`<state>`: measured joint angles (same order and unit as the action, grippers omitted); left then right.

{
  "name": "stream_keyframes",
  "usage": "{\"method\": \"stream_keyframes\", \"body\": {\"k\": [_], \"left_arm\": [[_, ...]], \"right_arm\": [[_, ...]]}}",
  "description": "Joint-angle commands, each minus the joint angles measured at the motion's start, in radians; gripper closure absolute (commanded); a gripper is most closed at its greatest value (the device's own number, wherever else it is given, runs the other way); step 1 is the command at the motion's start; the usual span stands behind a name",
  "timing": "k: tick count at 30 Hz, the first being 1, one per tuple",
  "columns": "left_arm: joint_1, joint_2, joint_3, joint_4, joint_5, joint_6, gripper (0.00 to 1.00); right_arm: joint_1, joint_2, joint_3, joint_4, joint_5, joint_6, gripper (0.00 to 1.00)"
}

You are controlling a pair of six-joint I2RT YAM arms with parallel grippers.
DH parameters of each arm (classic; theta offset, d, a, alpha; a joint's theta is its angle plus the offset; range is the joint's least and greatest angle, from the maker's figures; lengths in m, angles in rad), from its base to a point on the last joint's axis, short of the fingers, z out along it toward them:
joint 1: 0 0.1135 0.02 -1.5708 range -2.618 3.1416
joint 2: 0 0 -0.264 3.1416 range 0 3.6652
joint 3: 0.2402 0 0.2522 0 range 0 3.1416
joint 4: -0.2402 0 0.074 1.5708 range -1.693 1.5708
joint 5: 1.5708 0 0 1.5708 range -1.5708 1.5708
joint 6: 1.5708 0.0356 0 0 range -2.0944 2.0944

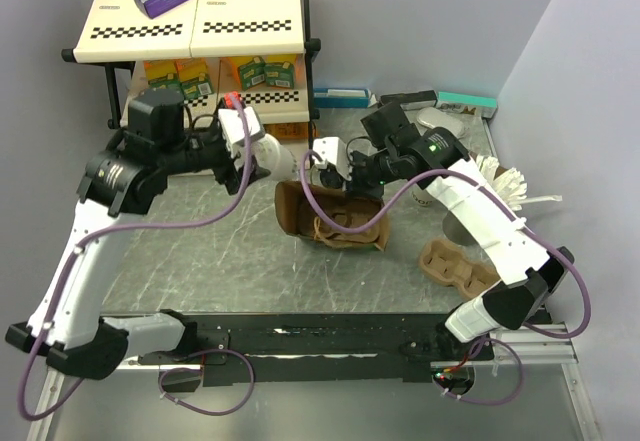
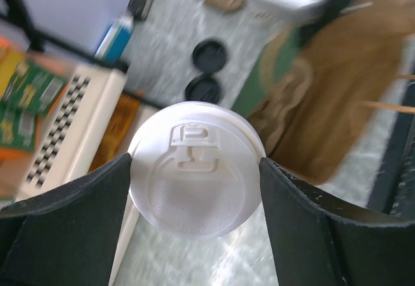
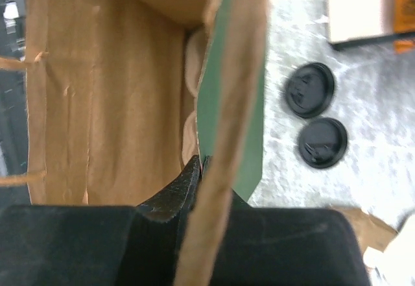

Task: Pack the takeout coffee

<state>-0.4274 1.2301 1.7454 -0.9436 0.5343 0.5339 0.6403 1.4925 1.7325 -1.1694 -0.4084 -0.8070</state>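
Observation:
My left gripper [image 1: 262,153] is shut on a white lidded coffee cup [image 2: 196,168], held in the air left of the brown paper bag [image 1: 335,216]; the cup also shows in the top view [image 1: 268,154]. Its white lid faces the left wrist camera between the two black fingers [image 2: 71,208]. My right gripper [image 3: 211,169] is shut on the brown bag's rim [image 3: 227,104], holding the bag open; the bag's inside [image 3: 104,98] shows tan, with pale cup-like shapes deep in it. In the top view the right gripper [image 1: 335,166] sits at the bag's upper edge.
A brown pulp cup tray [image 1: 455,266] lies right of the bag. Two black lids [image 3: 314,114] lie on the marble top beyond the bag. A shelf rack [image 1: 195,21] with boxes stands at the back left. White sticks [image 1: 505,186] fan out at the right.

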Motion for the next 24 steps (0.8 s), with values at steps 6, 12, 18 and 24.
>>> {"method": "stream_keyframes", "body": {"k": [6,12,18,24], "left_arm": [[-0.116,-0.138,-0.145,0.23,0.008,-0.196,0.99],[-0.123,-0.216,-0.219,0.301,-0.028,-0.189,0.99],[-0.129,-0.19,-0.294,0.342,0.058,-0.17,0.99],[-0.134,-0.123,-0.311,0.427,0.101,-0.167,0.99]], "right_arm": [[-0.007,-0.008,0.007,0.111,0.186,0.126,1.0],[-0.007,-0.009,0.001,0.123,0.201,0.155,1.0],[-0.008,-0.008,0.018,0.117,0.186,0.167,1.0],[-0.007,-0.028,0.018,0.12,0.2,0.158,1.0]]}}
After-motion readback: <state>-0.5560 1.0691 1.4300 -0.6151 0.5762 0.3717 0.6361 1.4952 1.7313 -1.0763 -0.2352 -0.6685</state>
